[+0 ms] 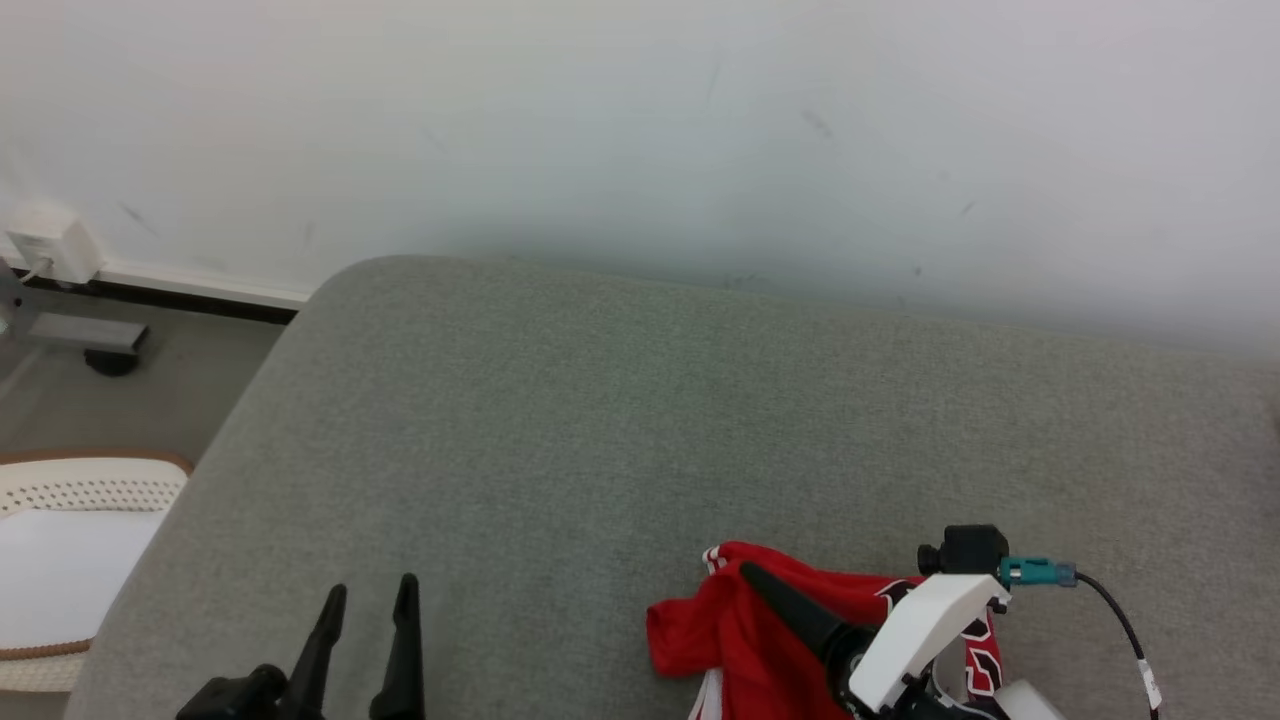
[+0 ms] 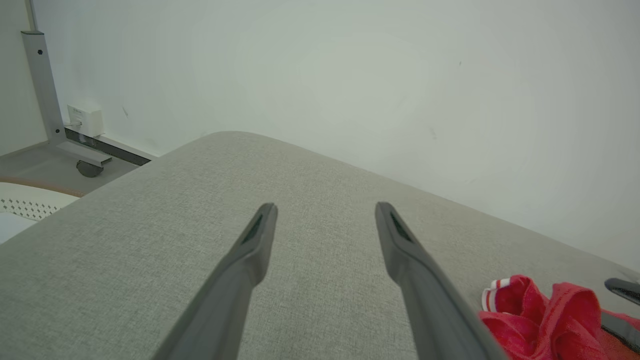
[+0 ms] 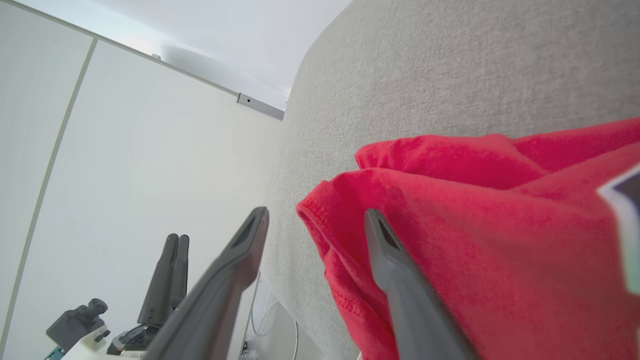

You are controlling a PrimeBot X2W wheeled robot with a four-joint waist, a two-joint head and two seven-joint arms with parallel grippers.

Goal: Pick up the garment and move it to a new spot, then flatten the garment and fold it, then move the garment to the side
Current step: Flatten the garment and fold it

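Grey fabric surface point(image 1: 600, 430) against a scuffed white wall point(image 1: 640, 120). Head view: you have the left gripper point(image 1: 371, 592) at lower left, jaws parted with nothing between them, over bare fabric. Item: red garment point(image 1: 720, 630) with white trim, crumpled on the near right part of the surface; your right gripper point(image 1: 775, 595) sits over it, one dark finger lying across the cloth. Item: white perforated object point(image 1: 80, 490) with a brown rim, beside the surface's left edge. Left wrist view: your jaws stand wide over the bare surface, and the garment point(image 2: 540, 310) is bunched well off at lower right. Right wrist view: jaws released and spread; one finger point(image 3: 400, 280) crosses the red cloth, the other point(image 3: 225, 285) runs beside its hemmed edge, and nothing is pinched. The left gripper point(image 3: 172, 250) shows beyond, at that view's lower left.
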